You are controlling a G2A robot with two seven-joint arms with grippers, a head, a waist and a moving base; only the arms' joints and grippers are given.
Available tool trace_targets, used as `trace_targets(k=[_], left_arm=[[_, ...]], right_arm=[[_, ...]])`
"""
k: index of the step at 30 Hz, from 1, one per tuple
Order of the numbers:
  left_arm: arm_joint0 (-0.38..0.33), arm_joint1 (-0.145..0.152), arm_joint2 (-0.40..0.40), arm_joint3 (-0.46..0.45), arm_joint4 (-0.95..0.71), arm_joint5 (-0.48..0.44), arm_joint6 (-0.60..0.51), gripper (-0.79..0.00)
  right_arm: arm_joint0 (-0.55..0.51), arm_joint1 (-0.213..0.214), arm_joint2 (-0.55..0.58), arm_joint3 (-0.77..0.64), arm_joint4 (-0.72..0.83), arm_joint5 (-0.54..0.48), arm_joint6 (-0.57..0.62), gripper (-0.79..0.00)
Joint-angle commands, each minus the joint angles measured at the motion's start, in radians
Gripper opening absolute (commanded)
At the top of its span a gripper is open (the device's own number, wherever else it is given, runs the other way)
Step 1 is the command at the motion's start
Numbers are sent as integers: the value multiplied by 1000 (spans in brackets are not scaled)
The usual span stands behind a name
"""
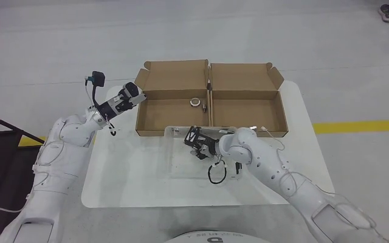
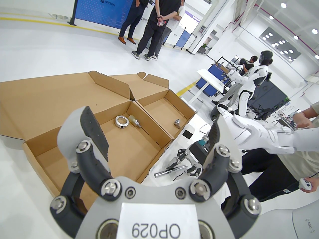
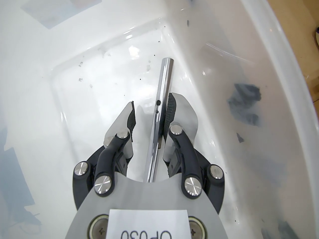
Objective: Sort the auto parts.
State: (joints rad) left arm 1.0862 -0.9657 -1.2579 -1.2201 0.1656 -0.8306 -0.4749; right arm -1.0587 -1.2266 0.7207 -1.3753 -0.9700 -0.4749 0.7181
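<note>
right gripper point(image 3: 151, 101): down in the clear bin point(image 3: 249, 26), fingers apart and straddling the rod point(image 3: 165, 75). Not clamped.
contact: one pad point(image 3: 170, 105) looks to be touching the rod's side. The other pad stands off with a clear gap.
rod: polished metal, lying flat on the bin floor close to one bin wall, small holes partway along.
axis: the rod's long axis runs along the gripper's reach, from under the palm out past the fingertips, so the fingers would close across its width.
nearer arm: the right, already on the rod.
left gripper point(image 2: 150, 115): raised by the outer side of the left box point(image 1: 164, 115), well apart from the bin, fingers wide apart and empty.
boxes: the left box holds a metal ring point(image 1: 196, 102) and a short cylindrical part point(image 2: 133, 120). The right box point(image 1: 249, 112) holds one small part point(image 2: 177, 123).
step (my read): closing for the pick, rod not yet lifted.
risk: the rod sits off-centre between the pads, so it may roll or skew as they close.
</note>
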Motion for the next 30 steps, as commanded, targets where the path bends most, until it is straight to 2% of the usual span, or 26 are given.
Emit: trace_targets(k=[1, 18, 19, 21, 22, 30], left_arm=[[0, 0, 0, 0, 0, 0, 0, 0], [0, 0, 0, 0, 0, 0, 0, 0], [0, 0, 0, 0, 0, 0, 0, 0], [0, 0, 0, 0, 0, 0, 0, 0], [0, 0, 0, 0, 0, 0, 0, 0], [0, 0, 0, 0, 0, 0, 0, 0]], right_arm=[[-1, 0, 2, -3, 2, -2, -1, -502], [-15, 5, -5, -39, -63, 32, 111, -505], [-15, 5, -6, -39, -62, 32, 113, -526], [-14, 4, -4, -42, -62, 34, 103, -748], [-14, 4, 1, -45, -59, 36, 90, -785], [-38, 18, 67, -81, -16, 18, 0, -785]])
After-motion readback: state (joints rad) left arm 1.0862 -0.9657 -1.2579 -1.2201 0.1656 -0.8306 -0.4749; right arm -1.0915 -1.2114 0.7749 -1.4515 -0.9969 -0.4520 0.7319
